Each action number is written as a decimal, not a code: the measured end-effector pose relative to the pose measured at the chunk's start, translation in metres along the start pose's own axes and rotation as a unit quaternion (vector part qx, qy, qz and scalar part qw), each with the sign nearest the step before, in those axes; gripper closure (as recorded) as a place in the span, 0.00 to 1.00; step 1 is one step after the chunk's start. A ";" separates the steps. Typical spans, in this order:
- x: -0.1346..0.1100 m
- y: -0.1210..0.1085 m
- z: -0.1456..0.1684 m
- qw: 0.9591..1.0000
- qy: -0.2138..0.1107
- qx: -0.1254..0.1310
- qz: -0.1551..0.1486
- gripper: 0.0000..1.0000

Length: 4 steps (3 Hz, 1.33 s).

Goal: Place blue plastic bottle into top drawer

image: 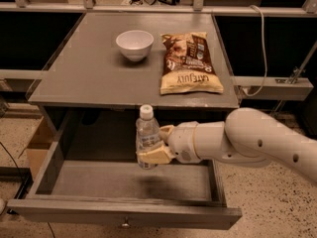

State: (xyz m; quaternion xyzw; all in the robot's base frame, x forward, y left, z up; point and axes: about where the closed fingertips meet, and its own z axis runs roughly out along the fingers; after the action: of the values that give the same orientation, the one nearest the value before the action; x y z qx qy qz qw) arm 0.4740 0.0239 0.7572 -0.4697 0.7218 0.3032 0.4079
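Observation:
The blue plastic bottle [147,135], clear with a white cap and a pale label, stands upright in my gripper [154,144]. The gripper is shut on the bottle's lower half and holds it above the open top drawer [124,214], over the middle of its floor. The drawer is pulled out from under the grey table [99,68], with its small knob at the front centre. My white arm reaches in from the right.
A white bowl [134,44] and a brown snack bag [189,62] lie on the table top. A cardboard box [37,145] stands on the floor to the left of the drawer. A white cable [261,43] hangs at the right.

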 end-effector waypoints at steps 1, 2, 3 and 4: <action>0.013 -0.006 0.004 1.000 -0.011 0.023 0.014 1.00; 0.025 -0.014 0.005 0.998 -0.022 0.048 0.022 1.00; 0.030 -0.012 0.009 0.998 -0.022 0.049 0.028 1.00; 0.043 -0.013 0.015 0.997 -0.022 0.064 0.042 1.00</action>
State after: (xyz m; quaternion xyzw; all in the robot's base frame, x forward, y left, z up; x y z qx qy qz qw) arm 0.4812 0.0127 0.7121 -0.4055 0.7496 0.2835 0.4396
